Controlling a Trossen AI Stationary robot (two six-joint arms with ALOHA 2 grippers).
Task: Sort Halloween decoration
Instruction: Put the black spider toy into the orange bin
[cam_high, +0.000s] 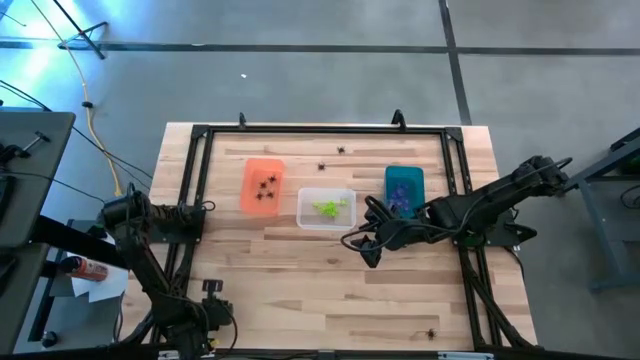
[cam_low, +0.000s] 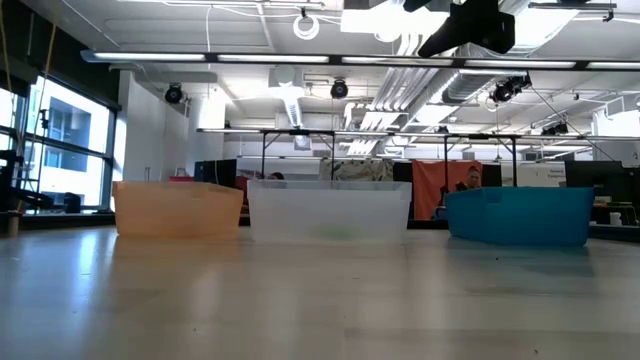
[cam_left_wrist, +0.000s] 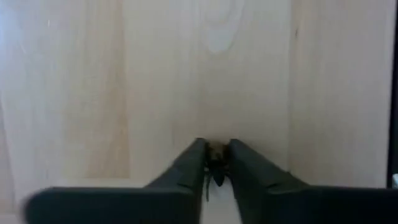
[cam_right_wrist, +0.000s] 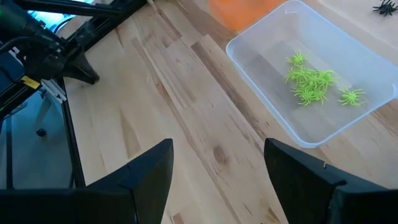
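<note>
1. Pale wood planks form the table (cam_high: 300, 270), and on its left side we see the left arm folded down toward the near edge, its gripper lost among dark links in the high view.
2. In the left wrist view we see the left gripper (cam_left_wrist: 217, 163) with its two dark fingers (cam_left_wrist: 186, 168) drawn narrow around a small black spidery trinket (cam_left_wrist: 217, 168) lying on the wood; part of the trinket is hidden between the fingers.
3. Next comes the orange rectangular plastic bin (cam_high: 264, 186), holding a few tiny black spiders (cam_high: 266, 187) that we can barely resolve.
4. Just beside it sits the clear rectangular plastic bin (cam_high: 327, 207) with a cluster of lime green spiders (cam_right_wrist: 313, 81), sharpest in the right wrist view.
5. Two more loose black spiders (cam_high: 343, 151) lie on the table behind the bins, too small for us to make out in detail.
6. The teal rectangular plastic bin (cam_high: 404, 185) holds purple spiders (cam_high: 401, 200), partly covered by the right arm.
7. The right arm reaches in from the right edge, stretched high above the table, and its right gripper (cam_right_wrist: 217, 168) hangs above bare wood near the clear bin, fingers spread wide and holding nothing.
8. In the low view we see the three bin walls; their contents are hidden but for a faint green through the clear one.
</note>
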